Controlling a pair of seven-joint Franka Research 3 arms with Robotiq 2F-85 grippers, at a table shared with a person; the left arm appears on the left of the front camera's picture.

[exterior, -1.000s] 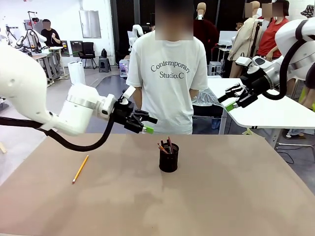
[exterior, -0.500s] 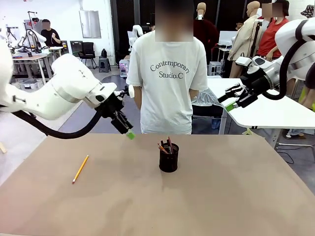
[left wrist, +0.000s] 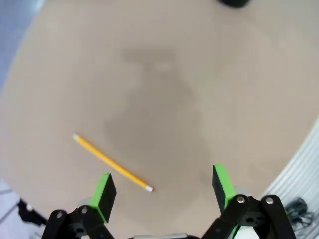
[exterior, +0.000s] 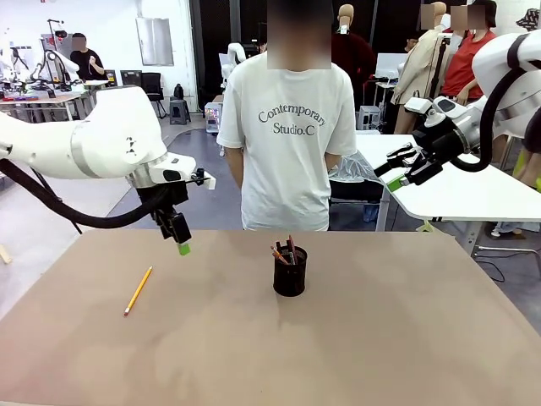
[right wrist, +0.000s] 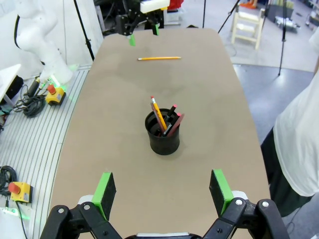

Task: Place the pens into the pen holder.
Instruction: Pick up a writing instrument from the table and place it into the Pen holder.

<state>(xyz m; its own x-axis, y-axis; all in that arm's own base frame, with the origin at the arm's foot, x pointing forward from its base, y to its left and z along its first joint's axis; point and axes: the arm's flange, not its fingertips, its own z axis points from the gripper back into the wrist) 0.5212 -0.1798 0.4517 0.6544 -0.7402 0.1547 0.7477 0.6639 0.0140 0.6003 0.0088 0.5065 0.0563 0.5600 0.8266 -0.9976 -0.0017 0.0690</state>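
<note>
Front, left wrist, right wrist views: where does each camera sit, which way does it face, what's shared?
Front: fixed on the robot's side between the arms, looking across the table at the person; left pincer hangs open over it, right pincer open, held high.
Left wrist: on the left arm, looking down at the yellow pencil; own green-padded fingers at bottom.
Right wrist: on the right arm, looking down along the table at the pen holder; own fingers at bottom.
Shared: pencil in all three; pen holder in front and right wrist.

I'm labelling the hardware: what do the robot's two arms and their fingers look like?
The left arm and right arm are glossy white, rounded, each trailing a thick black cable. Black fingers carry bright green pads.
</note>
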